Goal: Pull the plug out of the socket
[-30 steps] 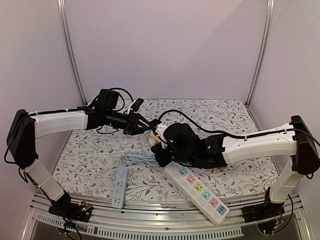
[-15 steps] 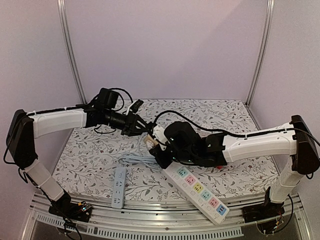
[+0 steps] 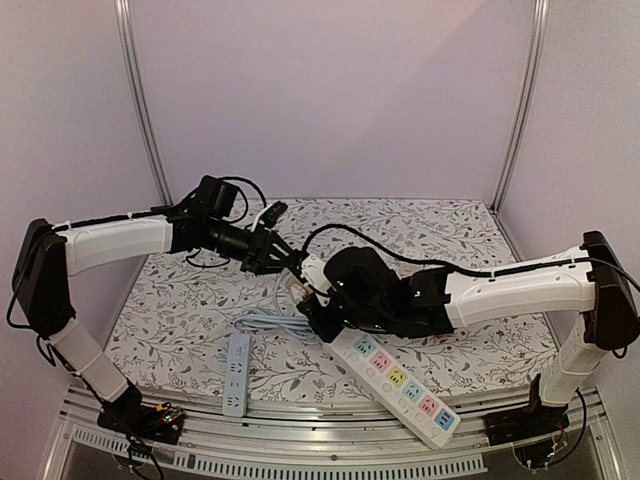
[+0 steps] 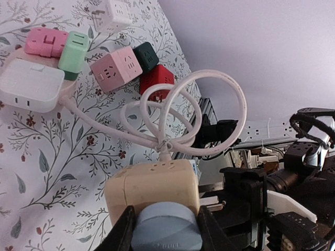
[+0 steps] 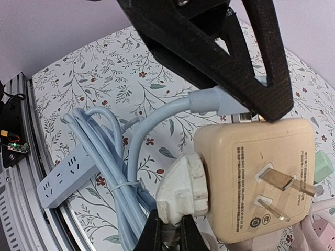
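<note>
Both arms reach inward and almost meet mid-scene, left arm (image 3: 115, 245) stretched about level, right arm (image 3: 520, 290) likewise with wrist bent down; left hand (image 3: 278, 257) clamps blue plug (image 4: 165, 232), right hand (image 3: 312, 295) pinched tight on white plug (image 5: 183, 191).

Cream socket cube (image 5: 251, 172), white plug (image 5: 183, 191) and blue plug (image 5: 205, 102) show against a leaf-printed tablecloth (image 5: 104, 73).
</note>
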`<act>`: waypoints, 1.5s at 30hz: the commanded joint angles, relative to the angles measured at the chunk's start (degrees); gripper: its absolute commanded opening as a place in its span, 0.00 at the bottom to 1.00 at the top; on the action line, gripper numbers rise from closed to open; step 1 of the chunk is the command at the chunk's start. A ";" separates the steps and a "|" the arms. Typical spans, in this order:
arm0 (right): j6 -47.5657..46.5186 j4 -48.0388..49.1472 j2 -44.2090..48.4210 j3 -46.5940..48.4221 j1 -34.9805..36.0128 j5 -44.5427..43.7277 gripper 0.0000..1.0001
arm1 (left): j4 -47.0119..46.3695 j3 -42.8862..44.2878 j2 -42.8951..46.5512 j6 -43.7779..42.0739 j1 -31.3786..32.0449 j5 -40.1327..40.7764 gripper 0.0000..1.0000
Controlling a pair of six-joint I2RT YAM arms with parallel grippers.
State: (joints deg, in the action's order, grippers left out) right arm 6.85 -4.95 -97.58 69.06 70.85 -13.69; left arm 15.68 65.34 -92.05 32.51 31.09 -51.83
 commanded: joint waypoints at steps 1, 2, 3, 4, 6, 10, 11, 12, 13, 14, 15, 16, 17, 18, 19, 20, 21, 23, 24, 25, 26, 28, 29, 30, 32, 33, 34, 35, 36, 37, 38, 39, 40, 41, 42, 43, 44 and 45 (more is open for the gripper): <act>2.52 3.45 2.75 3.72 0.87 -9.74 0.00 | -0.40 0.66 1.37 -2.14 -0.73 2.89 0.13; 3.53 2.95 2.75 3.76 0.64 -10.71 0.00 | -0.59 0.48 1.72 -2.18 -0.76 3.45 0.13; 4.77 2.29 2.70 3.84 0.37 -11.63 0.00 | -0.89 0.22 2.10 -2.10 -0.82 3.95 0.13; 5.70 1.41 2.66 4.05 -0.15 -12.11 0.00 | -1.18 0.04 2.47 -1.99 -0.90 4.37 0.13; 8.16 -0.56 2.61 4.44 -1.55 -12.12 0.00 | -1.75 -0.31 3.11 -1.94 -0.94 4.88 0.13; 13.74 -2.35 2.69 4.22 -4.47 -9.66 0.00 | -2.21 -0.56 3.19 -1.84 -0.95 4.85 0.12; 14.18 -2.24 2.81 4.05 -4.81 -8.97 0.00 | -2.16 -0.57 3.19 -1.72 -0.95 4.75 0.12; 14.45 -2.24 2.83 3.99 -5.08 -8.22 0.00 | -2.26 -0.57 3.12 -1.71 -0.95 4.80 0.12; 14.49 -2.21 2.83 4.03 -5.13 -7.67 0.00 | -2.28 -0.57 3.11 -1.65 -0.95 4.72 0.12; 14.26 -2.01 2.83 4.11 -5.12 -7.20 0.00 | -2.34 -0.57 3.03 -1.64 -0.95 4.67 0.12; 13.97 -1.95 2.77 4.15 -5.11 -6.62 0.00 | -2.35 -0.57 2.96 -1.66 -0.95 4.68 0.12; 13.78 -1.67 2.83 4.09 -5.14 -5.90 0.00 | -2.33 -0.57 3.00 -1.64 -0.92 4.65 0.12; 12.95 -1.11 2.83 3.87 -5.18 -4.85 0.00 | -2.32 -0.57 3.02 -1.60 -1.02 4.59 0.12; 12.32 -0.41 2.90 3.52 -5.14 -3.51 0.00 | -2.32 -0.49 2.98 -1.63 -1.01 4.40 0.12; 11.33 0.58 3.05 3.01 -5.18 -1.84 0.00 | -2.31 -0.41 3.00 -1.54 -1.07 4.01 0.12; 10.28 1.64 3.42 2.39 -5.02 0.21 0.00 | -2.32 -0.33 2.94 -1.54 -1.16 3.62 0.12; 8.44 2.50 3.73 1.91 -4.87 2.37 0.00 | -2.32 -0.18 2.81 -1.49 -1.25 3.14 0.12; 5.38 3.66 4.62 1.15 -3.92 6.50 0.00 | -2.20 0.11 2.55 -1.43 -1.42 1.91 0.12; 3.05 3.79 4.97 1.03 -3.17 7.40 0.00 | -2.15 0.28 2.42 -1.40 -1.47 1.29 0.12; 1.73 3.73 5.38 1.12 -2.51 8.11 0.00 | -2.19 0.43 2.28 -1.39 -1.55 0.72 0.12; 0.33 3.46 5.58 1.27 -2.11 8.93 0.00 | -2.15 0.65 2.02 -1.41 -1.60 -0.25 0.12; -0.61 3.05 5.90 1.72 -1.97 11.65 0.00 | -1.92 1.23 1.29 -1.30 -1.85 -2.42 0.12; -0.75 2.94 5.97 1.94 -2.01 12.75 0.00 | -1.90 1.35 1.14 -1.30 -1.95 -2.78 0.12; -0.85 2.89 6.00 2.14 -2.02 13.98 0.00 | -1.89 1.37 1.16 -1.35 -1.95 -2.83 0.12; -1.16 2.69 5.85 2.65 -1.95 16.65 0.00 | -1.57 1.48 1.23 -1.73 -2.08 -3.03 0.12; -1.35 2.48 5.71 2.99 -1.97 17.68 0.00 | -0.90 1.79 1.12 -2.11 -2.09 -3.14 0.12; -1.48 2.16 5.62 3.39 -1.88 18.56 0.00 | 0.01 2.28 0.90 -2.67 -2.13 -3.30 0.12; -1.69 1.58 5.37 3.88 -1.88 19.20 0.00 | 1.03 2.78 0.65 -3.32 -2.16 -3.42 0.12; -1.95 0.87 5.18 4.59 -1.92 19.46 0.00 | 1.96 3.11 0.57 -3.88 -2.24 -3.27 0.12; -2.13 0.41 4.84 5.01 -1.89 19.15 0.00 | 2.27 3.20 0.56 -4.16 -2.24 -3.03 0.12; -2.22 0.05 4.70 5.22 -1.84 17.93 0.00 | 2.33 3.13 0.60 -4.31 -2.30 -2.60 0.12; -2.07 -0.11 4.55 5.41 -1.84 16.16 0.00 | 2.32 3.05 0.80 -4.38 -2.30 -1.94 0.12; -1.55 -0.29 4.31 5.59 -1.90 13.20 0.00 | 2.33 2.90 1.04 -4.60 -2.31 -1.25 0.12; -0.60 -0.36 4.21 5.65 -1.87 9.38 0.00 | 2.26 2.72 1.37 -4.66 -2.27 -0.31 0.11; 0.36 -0.49 4.16 5.65 -1.91 5.93 0.00 | 2.31 2.58 1.76 -4.85 -2.26 0.88 0.11; 1.76 -0.50 4.15 5.58 -1.91 2.54 0.00 | 2.26 2.33 2.16 -4.97 -2.29 1.99 0.11; 2.82 -0.59 4.00 5.52 -2.03 -0.31 0.00 | 2.22 2.07 2.48 -4.99 -2.27 3.06 0.11; 4.62 -0.73 3.91 5.36 -2.20 -2.85 0.00 | 1.98 1.76 2.86 -4.91 -2.26 3.91 0.11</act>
State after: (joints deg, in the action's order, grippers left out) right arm 7.55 -9.08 -95.74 71.24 68.29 -5.41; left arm 18.70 66.48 -90.76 30.76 30.26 -53.76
